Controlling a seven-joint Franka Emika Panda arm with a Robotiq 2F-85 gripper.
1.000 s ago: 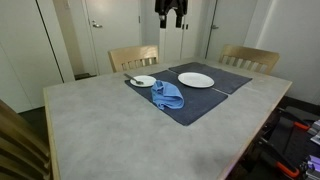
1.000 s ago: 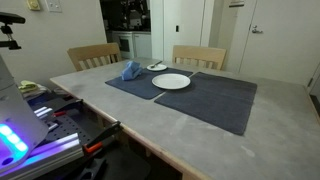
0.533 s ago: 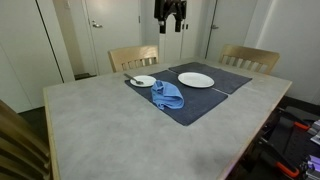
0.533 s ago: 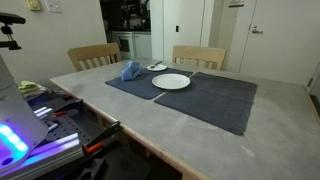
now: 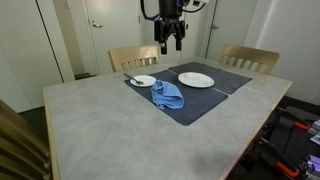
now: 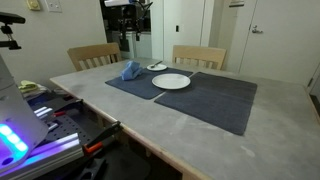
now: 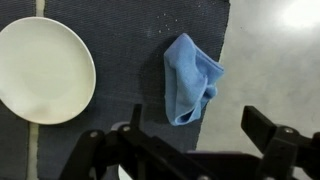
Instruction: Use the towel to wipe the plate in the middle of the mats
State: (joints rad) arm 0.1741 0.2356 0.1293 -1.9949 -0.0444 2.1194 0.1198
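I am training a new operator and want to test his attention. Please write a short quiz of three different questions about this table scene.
1. True or false: the towel lies on the plate.
2. The end effector is: A) shut on the towel; B) open, above the table, holding nothing; C) pressing the plate.
3. Short answer: what dark surface lies under the towel?
Key: 1 false, it lies beside the plate. 2 B. 3 a mat.
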